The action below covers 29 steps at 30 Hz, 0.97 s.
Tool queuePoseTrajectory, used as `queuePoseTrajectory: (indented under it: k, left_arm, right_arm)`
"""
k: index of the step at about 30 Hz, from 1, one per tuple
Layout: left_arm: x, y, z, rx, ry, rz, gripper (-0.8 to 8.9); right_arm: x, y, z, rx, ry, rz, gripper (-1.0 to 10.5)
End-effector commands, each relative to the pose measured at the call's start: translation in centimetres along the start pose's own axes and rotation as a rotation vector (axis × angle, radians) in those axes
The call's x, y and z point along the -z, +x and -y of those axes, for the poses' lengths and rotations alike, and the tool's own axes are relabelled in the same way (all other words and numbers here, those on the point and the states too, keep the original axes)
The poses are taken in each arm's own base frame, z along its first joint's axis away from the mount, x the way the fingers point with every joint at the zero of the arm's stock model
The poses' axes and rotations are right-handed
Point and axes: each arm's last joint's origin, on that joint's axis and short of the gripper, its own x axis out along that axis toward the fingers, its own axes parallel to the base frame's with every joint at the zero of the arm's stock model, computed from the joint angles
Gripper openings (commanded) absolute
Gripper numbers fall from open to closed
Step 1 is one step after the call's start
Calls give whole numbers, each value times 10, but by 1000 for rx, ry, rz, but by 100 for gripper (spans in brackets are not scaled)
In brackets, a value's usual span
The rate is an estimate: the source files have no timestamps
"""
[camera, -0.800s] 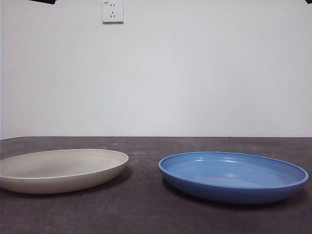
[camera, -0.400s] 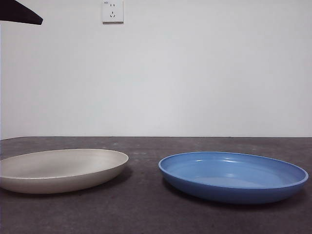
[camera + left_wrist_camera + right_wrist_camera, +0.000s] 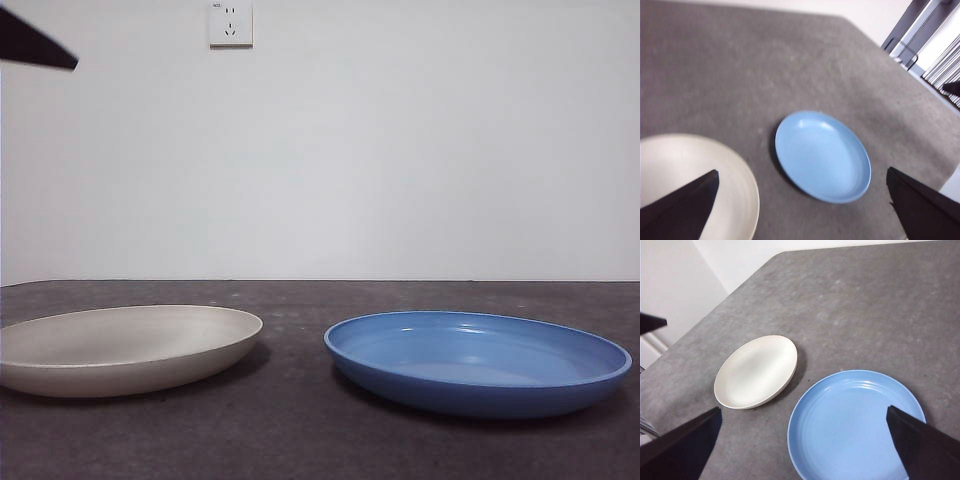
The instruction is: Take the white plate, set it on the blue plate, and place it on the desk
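Fingers [image 3: 685, 210] spread above white plate [image 3: 690, 175] | front: only black tip [image 3: 35, 45]

Gap: a bare strip of worktop [image 3: 300, 400] separates the white plate [image 3: 125, 348] from the blue plate [image 3: 478, 362].
Above plates: open air.
Overhead: one dark arm tip [image 3: 35, 45] high at a corner.
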Motion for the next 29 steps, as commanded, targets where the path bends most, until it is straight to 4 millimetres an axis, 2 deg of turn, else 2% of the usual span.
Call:
queuePoseTrajectory:
  k: [1,10,15,22,29]
  left_arm:
    - [-5,-2,-2,-27,-55,-21,644]
    - [-24,-6,-26,-190,-200,-152,644]
    - [-34,2,-45,-145,-299,-245,644]
    - [-34,21,-86,-205,-429,-358,644]
    - [-19,44,-137,-267,-540,-455,611]
  right_arm:
    - [-5,-2,-3,-13,31,11,554]
    - [-3,-2,-4,-38,61,-7,554]
    - [-3,-2,-5,-70,80,-16,554]
    - [-3,-3,-6,-119,100,-30,553]
    - [-2,-3,-6,-136,109,-41,553]
